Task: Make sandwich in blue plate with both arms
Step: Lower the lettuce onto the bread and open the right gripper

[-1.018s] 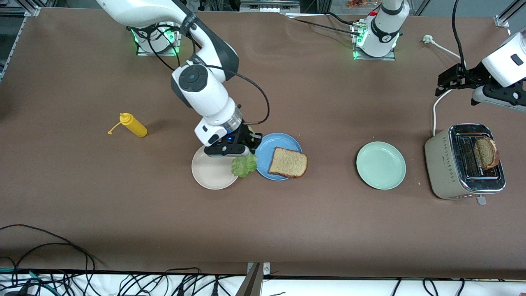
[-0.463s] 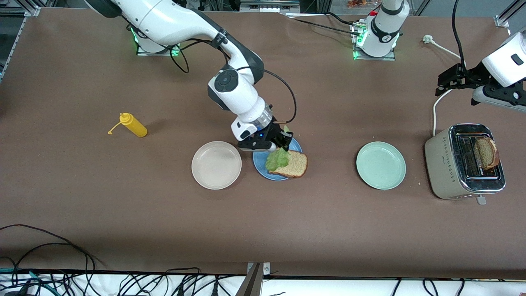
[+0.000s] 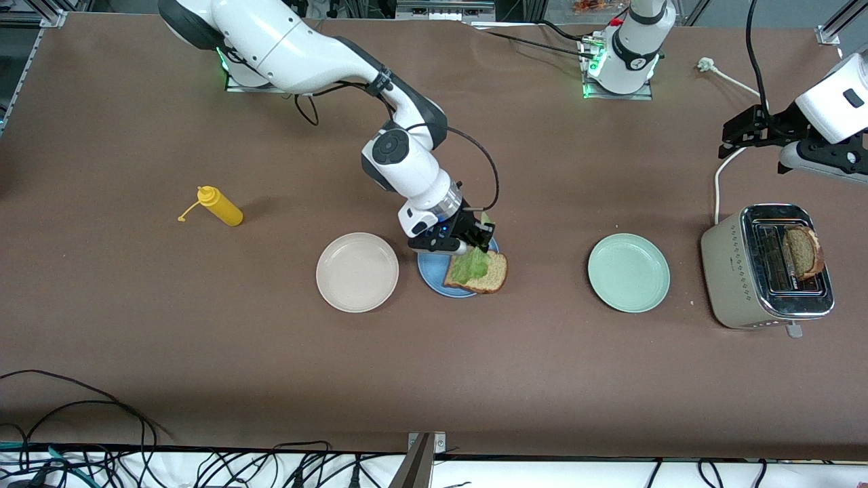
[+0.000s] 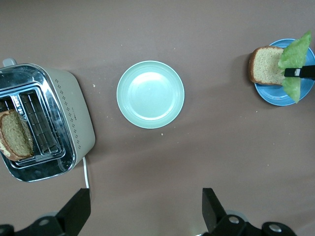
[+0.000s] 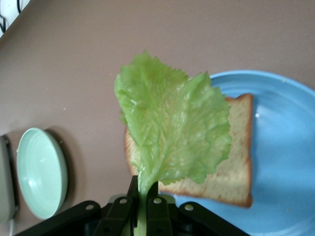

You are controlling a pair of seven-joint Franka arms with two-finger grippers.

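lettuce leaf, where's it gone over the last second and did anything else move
The right gripper, shut on the lettuce leaf, carried it from the beige plate toward the left arm's end, over the bread slice on the blue plate. The left gripper stayed waiting above the toaster.

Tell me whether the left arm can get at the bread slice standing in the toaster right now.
Probably yes. The left gripper hangs open over bare table beside the beige-and-chrome toaster, and nothing covers the brown-crusted bread slice sticking up from its slot.
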